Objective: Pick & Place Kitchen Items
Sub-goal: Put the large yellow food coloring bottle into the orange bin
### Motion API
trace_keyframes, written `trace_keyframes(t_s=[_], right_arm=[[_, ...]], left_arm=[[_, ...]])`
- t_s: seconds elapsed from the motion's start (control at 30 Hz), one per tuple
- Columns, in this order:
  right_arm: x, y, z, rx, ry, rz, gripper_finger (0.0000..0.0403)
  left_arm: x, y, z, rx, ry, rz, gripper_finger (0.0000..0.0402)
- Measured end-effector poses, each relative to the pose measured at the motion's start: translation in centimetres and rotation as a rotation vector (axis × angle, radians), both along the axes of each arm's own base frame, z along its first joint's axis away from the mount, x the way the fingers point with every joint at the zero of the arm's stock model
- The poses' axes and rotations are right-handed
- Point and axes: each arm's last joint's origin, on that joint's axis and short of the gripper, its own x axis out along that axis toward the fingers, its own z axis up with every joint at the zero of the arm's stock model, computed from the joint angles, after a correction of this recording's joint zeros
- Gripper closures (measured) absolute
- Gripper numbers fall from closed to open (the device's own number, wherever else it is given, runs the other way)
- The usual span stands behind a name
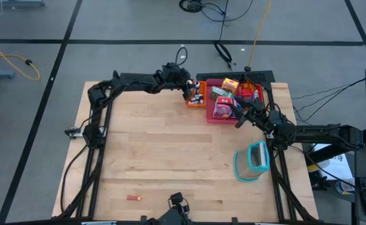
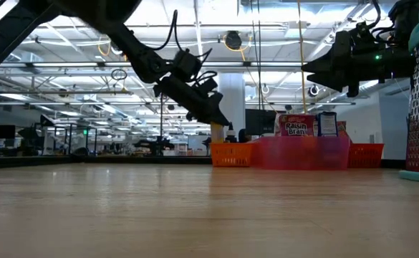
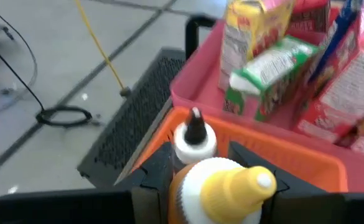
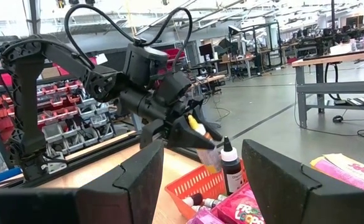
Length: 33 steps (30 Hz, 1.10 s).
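Note:
My left gripper [image 1: 192,91] is at the table's far middle, above the orange tray [image 1: 196,100], shut on a small bottle with a yellow cap [image 3: 231,185]. A dark bottle with a black-tipped cap [image 3: 194,135] stands in that tray just beyond it. Beside it, the pink tray [image 1: 222,119] holds several printed cartons [image 1: 222,103]; a Raisin Bran carton [image 2: 296,125] stands upright in the low view. My right gripper [image 4: 200,180] hovers open above the pink tray with nothing between its fingers. My left gripper pinches the bottle between its two fingers, on its sides just below the yellow cap [image 3: 185,186]. The fingers slant down toward the right. The bottle is tilted, cap uppermost, and its body [image 4: 208,152] hangs below the fingers over the orange tray.
A red tray [image 1: 256,87] with more items sits at the far right beside the pink one. A teal-rimmed clear container [image 1: 251,161] stands near the right edge. One small red and orange item [image 1: 133,198] lies near the front edge. Bare wood lies between.

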Motion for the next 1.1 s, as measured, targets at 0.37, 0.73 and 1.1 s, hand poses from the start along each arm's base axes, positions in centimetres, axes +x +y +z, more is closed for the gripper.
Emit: trace_keyframes(t_s=[0.37, 0.73, 1.1], right_arm=[[0.06, -0.02, -0.09, 0.002, 0.007, -0.001, 0.0193], [0.25, -0.08, -0.39, 0.009, 0.030, 0.000, 0.0193], [0.25, -0.08, -0.40, 0.009, 0.030, -0.001, 0.0193]], left_arm=[[-0.03, 0.12, 0.02, 0.018, 0.006, 0.036, 0.0249], [0.06, 0.21, 0.29, 0.008, -0.029, 0.073, 0.0240], [0.09, 0.07, 0.19, 0.004, -0.016, 0.096, 0.0238]])
